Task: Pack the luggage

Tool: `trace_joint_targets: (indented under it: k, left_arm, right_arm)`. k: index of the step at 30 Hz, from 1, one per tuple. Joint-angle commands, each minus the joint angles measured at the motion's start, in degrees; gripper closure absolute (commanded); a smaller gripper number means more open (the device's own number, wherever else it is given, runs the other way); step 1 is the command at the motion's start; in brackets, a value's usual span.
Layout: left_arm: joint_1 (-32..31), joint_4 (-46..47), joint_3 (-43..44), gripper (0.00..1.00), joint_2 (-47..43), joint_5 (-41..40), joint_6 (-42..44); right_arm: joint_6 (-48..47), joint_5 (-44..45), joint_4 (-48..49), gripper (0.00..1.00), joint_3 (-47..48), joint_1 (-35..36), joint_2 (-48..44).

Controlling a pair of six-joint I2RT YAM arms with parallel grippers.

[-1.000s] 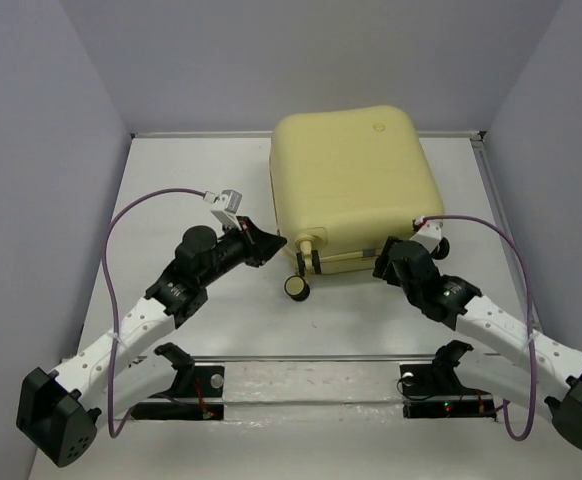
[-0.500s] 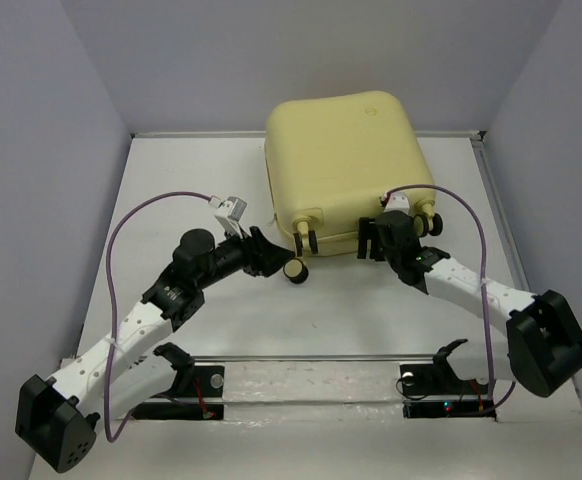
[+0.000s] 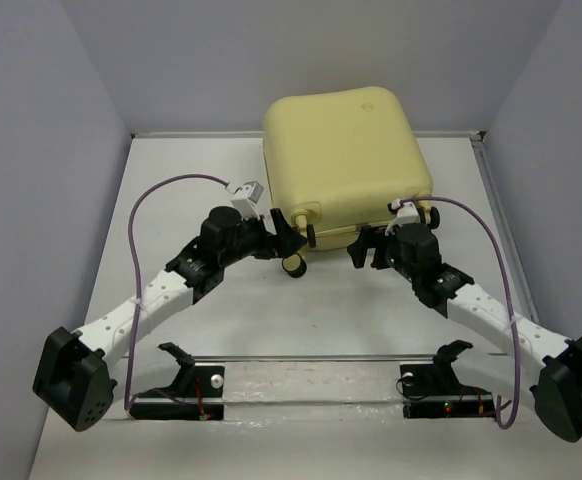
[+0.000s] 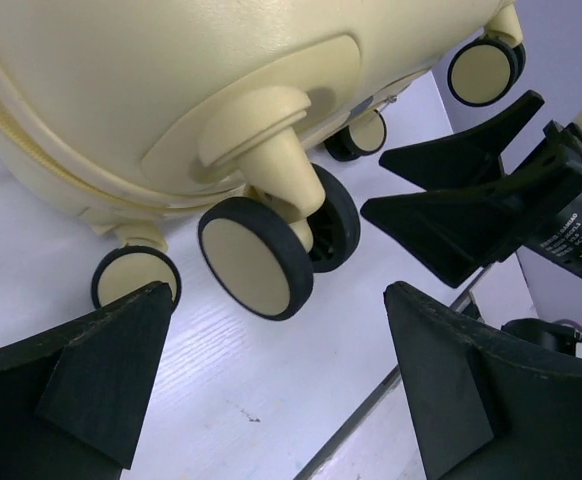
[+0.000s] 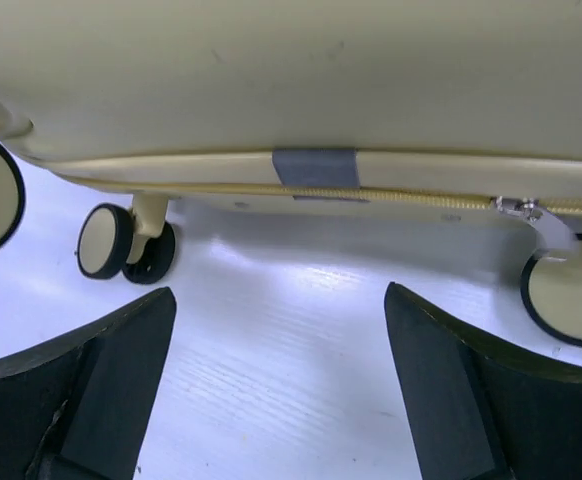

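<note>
Top external: left claw (image 3: pixel 287 236) and right claw (image 3: pixel 361 250) gaping wide, gripping nothing, closed luggage (image 3: pixel 346 160) just ahead, wheels nearest, likely braced for a push.

The top camera looks steeply down from high at the near edge, over the whole white table (image 3: pixel 321 320) and the large pale-yellow hard-shell suitcase (image 3: pixel 346 140). Both wrist cameras sit low and very close to its wheeled edge, facing it between their own black fingers (image 4: pixel 91 380); the left one also catches the right gripper (image 4: pixel 379 180).
</note>
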Motion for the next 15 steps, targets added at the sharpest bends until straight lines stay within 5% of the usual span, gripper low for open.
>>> trace_joint_targets:
  k: [1, 15]
  left_arm:
    - [-3.4, 3.7, 6.3, 0.01, 5.0, -0.5, -0.6]
    - [-5.4, 7.0, 11.9, 0.05, 15.5, -2.4, -7.7]
  right_arm:
    - [3.1, -2.6, -4.6, 0.09, 0.2, -0.1, -2.9]
    - [2.4, -5.0, -8.4, 0.06, 5.0, -0.1, -5.0]
